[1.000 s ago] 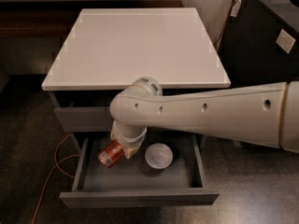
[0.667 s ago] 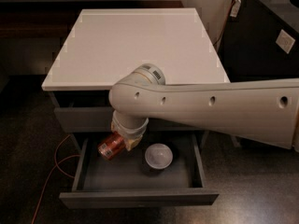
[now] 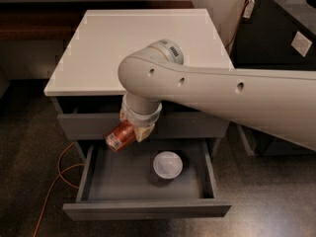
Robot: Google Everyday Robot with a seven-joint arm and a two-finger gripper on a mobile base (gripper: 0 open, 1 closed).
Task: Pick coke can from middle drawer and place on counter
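The coke can is a dark-red can lying tilted in my gripper, held in the air above the left half of the open middle drawer. The gripper hangs under the white arm's wrist, in front of the upper drawer front, and is shut on the can. The white counter lies behind and above it, with the arm crossing over its front right part. The drawer is pulled out fully, grey inside.
A white round bowl sits inside the drawer, right of centre. An orange cable trails on the dark floor at the left. A black cabinet stands to the right of the counter.
The gripper has risen with the coke can, lifting it out of the drawer up to the level of the upper drawer front. The bowl has not moved.
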